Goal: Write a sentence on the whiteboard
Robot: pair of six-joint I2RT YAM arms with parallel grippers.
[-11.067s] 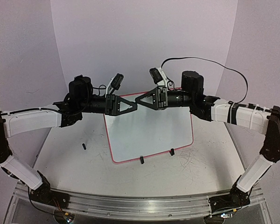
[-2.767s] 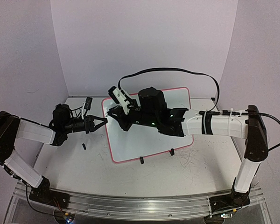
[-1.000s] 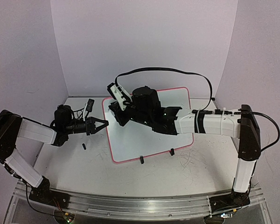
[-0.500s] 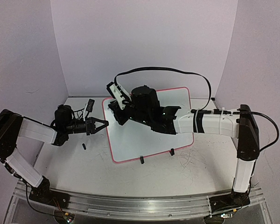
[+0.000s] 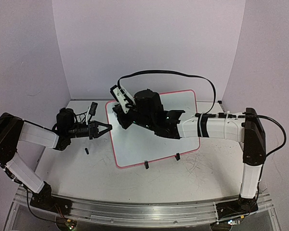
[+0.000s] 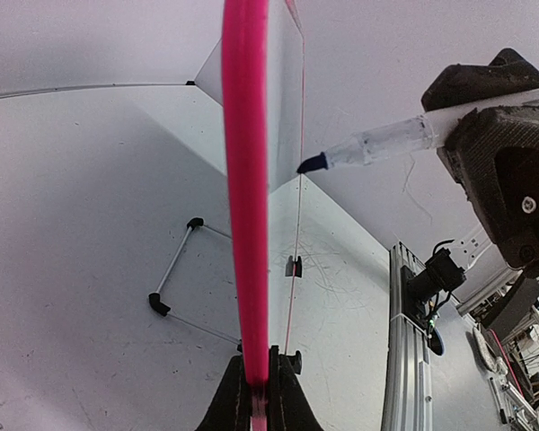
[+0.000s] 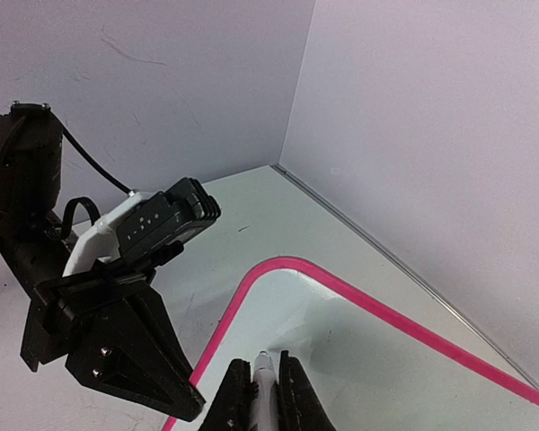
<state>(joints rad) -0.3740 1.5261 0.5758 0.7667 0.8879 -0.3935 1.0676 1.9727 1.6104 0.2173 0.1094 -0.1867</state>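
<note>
Top external view: the left arm reaches low across the scuffed grey-white table (image 5: 72, 168), its forearm close to level and its wrist pointing right. The left gripper (image 5: 107, 128) meets the left edge of the whiteboard (image 5: 154, 144). From the left wrist the smooth pink rim of the whiteboard (image 6: 244, 224) runs straight up out of the left gripper (image 6: 259, 395), whose black fingers are pressed onto it from both sides. A small black piece (image 5: 86, 150) lies on the table just left of the board.

The whiteboard stands mid-table, tilted back, on two black clip feet (image 5: 146, 165). It is a glossy white rectangle with rounded corners.

The right arm rises from its base at the right, bends sharply and stretches leftward over the board, a black cable (image 5: 164, 73) looping above it. The right gripper (image 5: 119, 121) hangs over the board's upper left corner. In the right wrist view the right gripper (image 7: 263, 395) pinches a slim pale marker (image 7: 264, 373). The left wrist shows the marker (image 6: 377, 144) with its dark tip close to the board's face; contact cannot be told.
</note>
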